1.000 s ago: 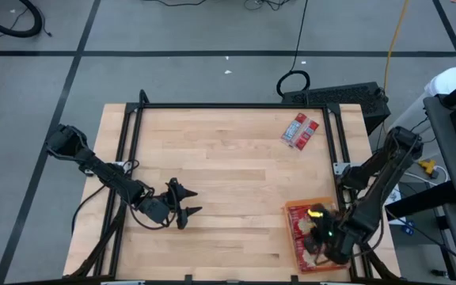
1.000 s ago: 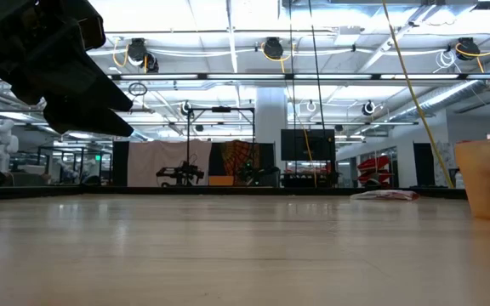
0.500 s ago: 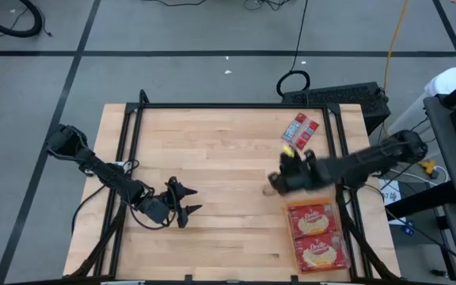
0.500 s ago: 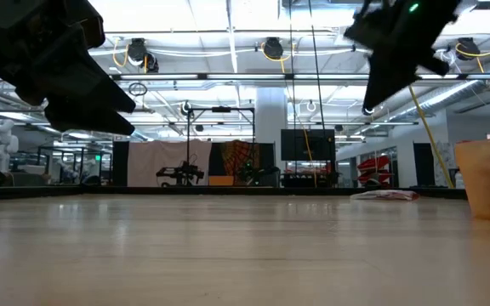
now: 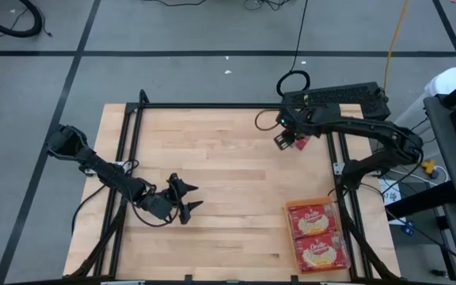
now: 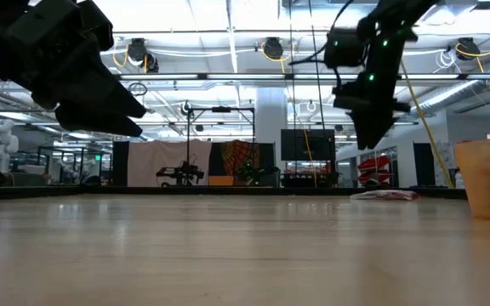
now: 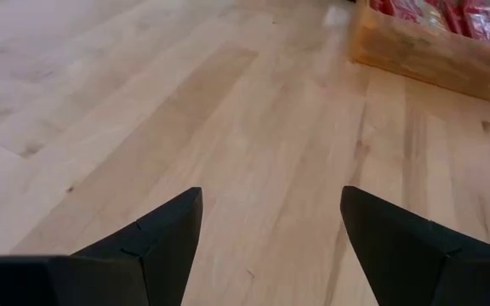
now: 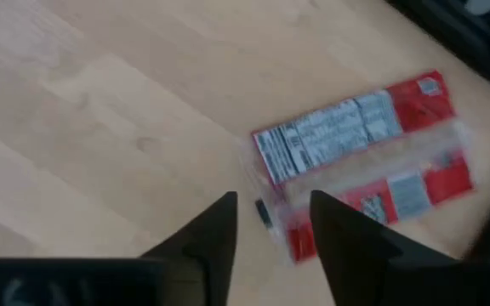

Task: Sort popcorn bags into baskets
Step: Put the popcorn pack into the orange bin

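While the left end effector [image 5: 187, 196] waits wide open and empty over the worktop [image 5: 212, 158], well away from the orange basket [image 5: 294, 241], the right end effector [image 8: 270, 223] hangs above the loose popcorn bag [image 8: 360, 161] near the worktop's far edge, well beyond the basket. Its fingers [image 8: 207, 242] are parted and hold nothing. Two more bags [image 5: 317, 236] lie in the basket.

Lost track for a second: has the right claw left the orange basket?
Yes. The right claw moved from the basket to the table's far edge, over the loose popcorn bag.
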Robot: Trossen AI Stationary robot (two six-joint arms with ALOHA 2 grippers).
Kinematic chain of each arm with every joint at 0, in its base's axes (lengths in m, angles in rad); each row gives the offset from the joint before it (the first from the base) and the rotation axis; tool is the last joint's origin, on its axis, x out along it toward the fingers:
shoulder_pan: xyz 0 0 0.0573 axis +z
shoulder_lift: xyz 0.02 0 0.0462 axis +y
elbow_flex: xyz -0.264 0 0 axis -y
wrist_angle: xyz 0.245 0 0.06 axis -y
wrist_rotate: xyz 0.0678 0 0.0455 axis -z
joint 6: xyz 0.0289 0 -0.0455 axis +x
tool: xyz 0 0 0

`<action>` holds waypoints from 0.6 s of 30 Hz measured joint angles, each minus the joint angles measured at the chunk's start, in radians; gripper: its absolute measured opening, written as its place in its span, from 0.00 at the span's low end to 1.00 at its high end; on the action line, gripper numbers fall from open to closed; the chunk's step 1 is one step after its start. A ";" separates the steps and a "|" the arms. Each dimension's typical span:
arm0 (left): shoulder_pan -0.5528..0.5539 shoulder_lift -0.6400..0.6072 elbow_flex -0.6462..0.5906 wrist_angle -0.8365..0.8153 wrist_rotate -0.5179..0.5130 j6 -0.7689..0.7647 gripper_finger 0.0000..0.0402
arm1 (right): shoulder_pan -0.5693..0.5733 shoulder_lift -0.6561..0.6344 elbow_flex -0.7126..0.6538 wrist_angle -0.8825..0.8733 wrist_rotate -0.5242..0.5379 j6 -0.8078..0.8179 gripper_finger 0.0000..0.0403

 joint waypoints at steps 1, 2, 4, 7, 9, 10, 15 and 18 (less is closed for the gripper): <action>-0.003 0.000 0.000 0.000 0.002 -0.003 0.70 | -0.020 0.009 -0.007 0.023 -0.019 -0.024 0.37; -0.006 0.000 0.000 0.001 0.002 -0.009 0.70 | -0.035 0.018 -0.014 0.044 -0.029 -0.047 0.39; -0.010 0.000 0.000 0.001 0.002 -0.022 0.70 | -0.052 0.044 -0.027 0.084 -0.049 -0.085 0.44; -0.020 0.000 0.000 0.000 0.002 -0.042 0.70 | -0.064 0.078 -0.056 0.115 -0.060 -0.108 0.50; -0.027 0.000 0.000 0.000 0.003 -0.047 0.70 | -0.065 0.102 -0.071 0.118 -0.069 -0.109 0.52; -0.033 0.000 0.000 0.000 0.003 -0.047 0.70 | -0.065 0.112 -0.079 0.118 -0.073 -0.109 0.53; -0.039 0.000 0.000 -0.010 0.004 -0.026 0.70 | -0.063 0.142 -0.132 0.162 -0.030 -0.110 0.54; -0.039 0.000 0.000 -0.008 0.004 -0.015 0.70 | -0.063 0.144 -0.173 0.231 -0.021 -0.110 0.53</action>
